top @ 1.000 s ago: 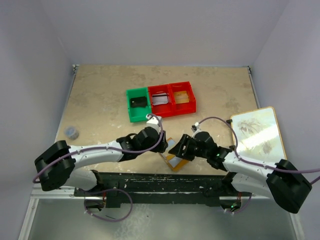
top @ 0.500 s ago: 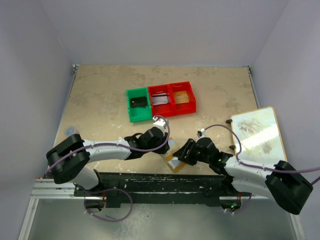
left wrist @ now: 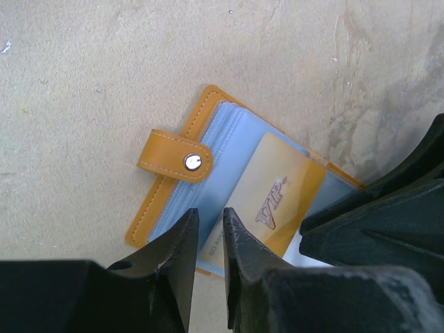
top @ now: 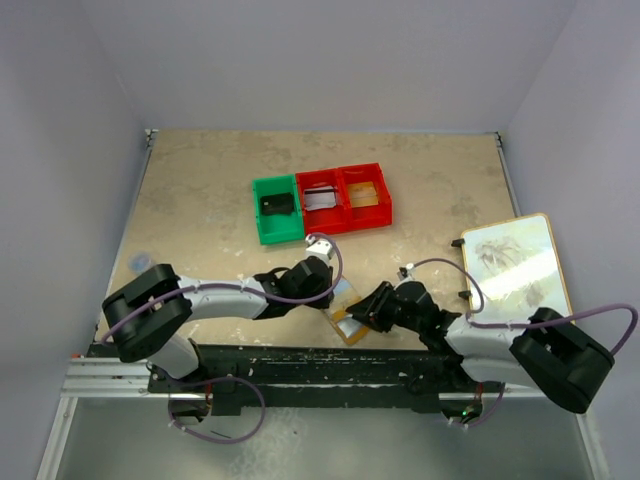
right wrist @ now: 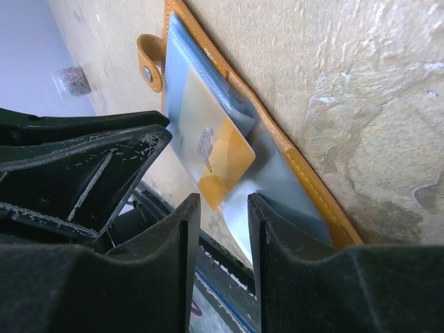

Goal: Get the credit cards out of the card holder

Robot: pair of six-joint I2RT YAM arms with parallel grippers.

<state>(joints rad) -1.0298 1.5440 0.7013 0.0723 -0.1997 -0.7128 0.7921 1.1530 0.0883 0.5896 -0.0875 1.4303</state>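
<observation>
The card holder (left wrist: pixel 220 149) lies open beneath both: left gripper (left wrist: pixel 208 220) narrowed over the gold card (left wrist: pixel 284 198), perhaps pinching its corner; right gripper (right wrist: pixel 222 202) half-open, empty.

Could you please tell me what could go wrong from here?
The left end effector is nearly closed at the corner of the gold card and may pinch the blue pocket too. The card holder looks unheld, so it could drag along. The right end effector is very close; they might collide.
</observation>
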